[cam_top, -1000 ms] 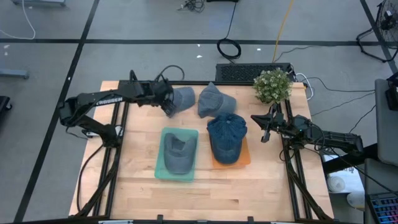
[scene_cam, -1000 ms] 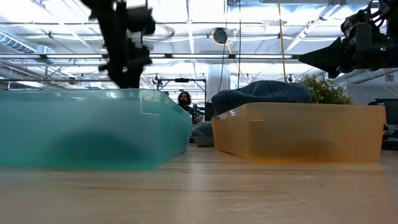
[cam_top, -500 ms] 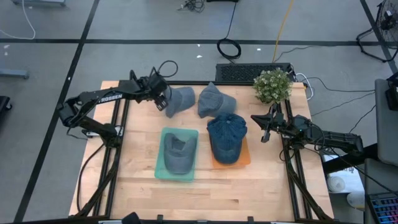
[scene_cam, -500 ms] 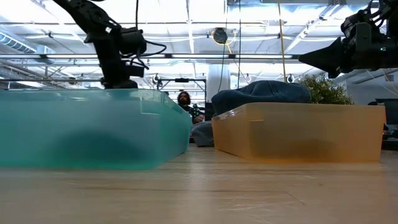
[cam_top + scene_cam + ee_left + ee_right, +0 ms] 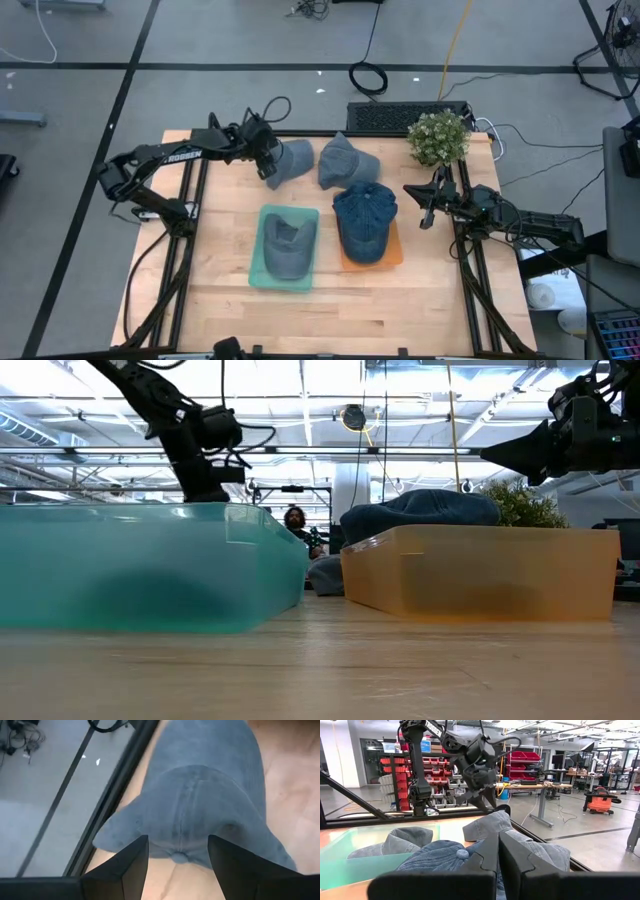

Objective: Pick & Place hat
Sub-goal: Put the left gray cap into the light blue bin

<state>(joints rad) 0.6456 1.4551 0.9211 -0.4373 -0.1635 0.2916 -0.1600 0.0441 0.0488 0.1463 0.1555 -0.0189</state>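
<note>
A grey-blue hat (image 5: 292, 157) lies flat on the table near its far left corner. My left gripper (image 5: 271, 167) is open at that hat's left end. In the left wrist view its fingers stand on either side of the hat's (image 5: 200, 795) crown, near the top button (image 5: 177, 856); I cannot tell whether they touch. A second grey-blue hat (image 5: 344, 160) lies to its right. A grey hat (image 5: 287, 245) sits in the teal bin (image 5: 254, 270). A dark blue hat (image 5: 364, 218) rests on the orange bin (image 5: 395, 256). My right gripper (image 5: 424, 208) is shut and waits above the table's right side.
A potted plant (image 5: 438, 137) stands at the far right corner, with a keyboard (image 5: 385, 115) beyond the far edge. Bare wood stretches along the near half of the table (image 5: 330, 315). Black frame rails (image 5: 195, 230) run along both sides.
My left gripper drew back a little toward the table's left, then came in again at the hat's left end. Its wrist tipped from pointing steeply down to a flatter slant. The hats and my right arm have stayed put.
</note>
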